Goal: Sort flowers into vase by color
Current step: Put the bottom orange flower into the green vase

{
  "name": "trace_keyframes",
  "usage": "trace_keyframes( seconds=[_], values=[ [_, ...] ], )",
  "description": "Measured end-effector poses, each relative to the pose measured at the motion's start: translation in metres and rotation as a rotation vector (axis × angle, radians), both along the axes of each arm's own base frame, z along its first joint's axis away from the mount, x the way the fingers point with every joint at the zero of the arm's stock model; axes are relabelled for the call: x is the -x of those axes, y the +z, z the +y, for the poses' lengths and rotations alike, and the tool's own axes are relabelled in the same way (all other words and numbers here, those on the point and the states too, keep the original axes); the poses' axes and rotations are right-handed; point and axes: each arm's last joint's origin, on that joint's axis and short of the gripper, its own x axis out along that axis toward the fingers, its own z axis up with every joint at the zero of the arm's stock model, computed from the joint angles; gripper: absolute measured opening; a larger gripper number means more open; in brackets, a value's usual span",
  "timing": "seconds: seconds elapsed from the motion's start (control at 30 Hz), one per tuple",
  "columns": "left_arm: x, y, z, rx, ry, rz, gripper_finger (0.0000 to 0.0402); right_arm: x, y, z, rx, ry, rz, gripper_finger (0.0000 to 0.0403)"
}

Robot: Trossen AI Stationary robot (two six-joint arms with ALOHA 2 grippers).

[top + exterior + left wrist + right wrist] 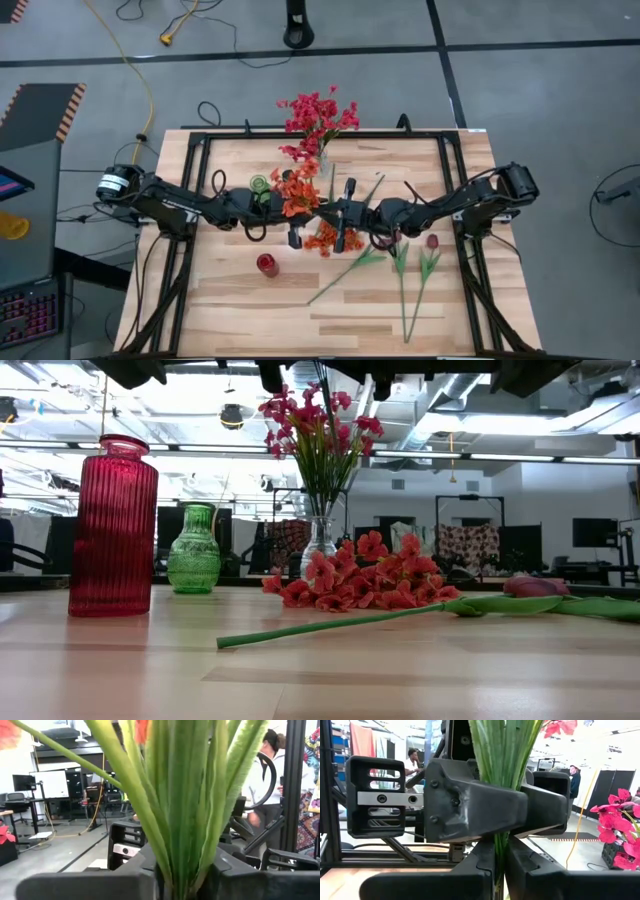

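Both wrist views show left claw (485, 820) and right claw (500, 870) clamped on orange spray's stems (185, 820), overhead hides grip

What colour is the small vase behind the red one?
Green, ribbed glass; the low view shows it best.

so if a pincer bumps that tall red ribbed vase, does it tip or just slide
Probably it tips before it slides. The red vase stands tall and narrow on the bare wooden table, so a push near its neck would likely topple it. It looks like glass and holds no flowers, so it is probably fragile. Its round body would likely roll once down.
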Motion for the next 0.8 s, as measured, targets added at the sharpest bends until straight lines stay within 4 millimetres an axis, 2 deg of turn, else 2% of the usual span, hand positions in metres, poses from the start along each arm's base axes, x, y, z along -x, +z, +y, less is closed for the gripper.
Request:
trace_keyframes(
  seconds=[0.17,0.3,0.6,0.8],
  values=[
    [0.0,0.0,0.0,0.0,0.0,-0.002,0.0026,0.0,0.0,-0.002,-0.002,-0.003,0.0,0.0061],
    [0.0,0.001,0.0,0.008,-0.002,-0.004,0.0016,0.0,0.0,-0.002,-0.001,-0.002,0.0,0.0076],
    [0.002,0.003,0.0,0.01,-0.006,-0.001,0.0014,0.001,0.001,-0.003,-0.049,-0.001,0.008,0.0162],
    [0.017,0.016,0.002,0.0,0.006,0.052,0.0014,0.013,0.009,-0.009,-0.081,-0.008,0.116,0.0202]
  ],
)
